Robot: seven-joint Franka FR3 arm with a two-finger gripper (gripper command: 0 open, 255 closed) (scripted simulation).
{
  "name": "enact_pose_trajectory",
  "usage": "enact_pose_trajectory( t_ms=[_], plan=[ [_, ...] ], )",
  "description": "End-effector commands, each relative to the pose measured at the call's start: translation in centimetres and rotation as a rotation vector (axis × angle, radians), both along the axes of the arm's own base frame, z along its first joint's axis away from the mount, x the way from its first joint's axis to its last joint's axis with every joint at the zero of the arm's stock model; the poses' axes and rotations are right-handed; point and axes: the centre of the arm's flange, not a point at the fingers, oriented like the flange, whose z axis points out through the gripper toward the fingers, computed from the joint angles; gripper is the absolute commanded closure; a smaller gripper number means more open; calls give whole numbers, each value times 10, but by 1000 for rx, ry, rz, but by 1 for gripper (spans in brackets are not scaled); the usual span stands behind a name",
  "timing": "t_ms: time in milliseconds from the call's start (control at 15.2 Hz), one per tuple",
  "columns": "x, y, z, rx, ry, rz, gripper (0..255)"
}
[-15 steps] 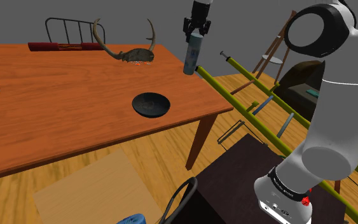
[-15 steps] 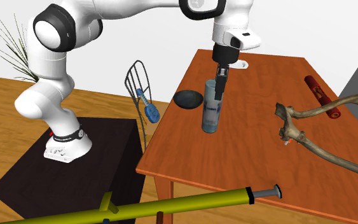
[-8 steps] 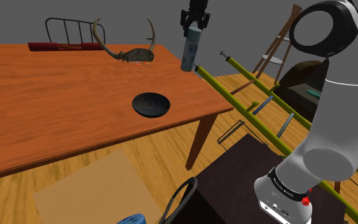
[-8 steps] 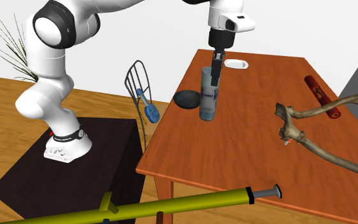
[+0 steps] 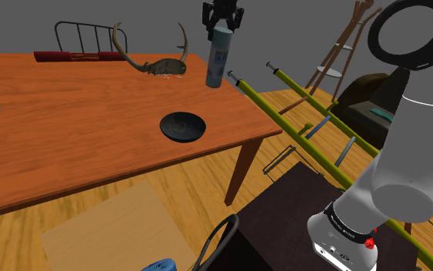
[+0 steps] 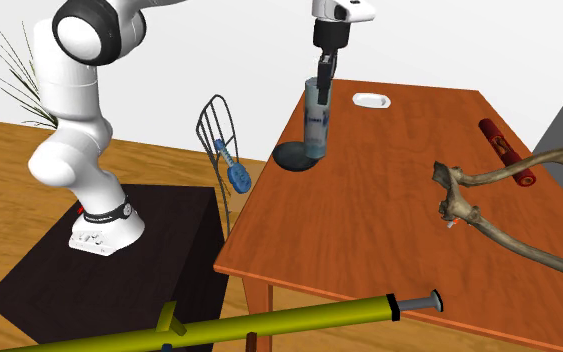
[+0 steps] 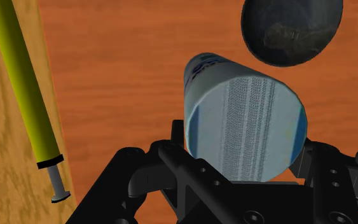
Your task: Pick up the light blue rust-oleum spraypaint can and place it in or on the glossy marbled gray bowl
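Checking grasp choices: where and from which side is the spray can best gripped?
Its upper end, from above: the can is a slim, roughly upright cylinder, clasped easily across its round sides, as the gripper does now, leaving its base free to lower into the bowl.

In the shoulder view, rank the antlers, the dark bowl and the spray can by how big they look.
Largest: antlers.
Then bowl and spray can, about alike: bowl wider, can taller, so not ranked.

In the shoulder view, bare table (image 5: pixel 68 131) surrounds the bowl (image 5: pixel 182 126), with antlers (image 5: pixel 161 63) at its 12 o'clock and a pole (image 7: pixel 21 83) beyond the edge at 2 o'clock.
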Motion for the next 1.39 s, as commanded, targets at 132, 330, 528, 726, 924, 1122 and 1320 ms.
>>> enact_pose_trajectory(
  t_ms=[132,330,528,726,924,1122,1320],
  plan=[
    [-15,50,11,0,0,-1,255],
    [-25,87,20,0,0,-1,255],
    [-35,124,29,0,0,-1,255],
    [-46,162,38,0,0,-1,255],
    [-46,163,28,0,0,-1,255],
    [-46,163,12,0,0,-1,255],
    [-46,163,-4,0,0,-1,255]
  ],
)
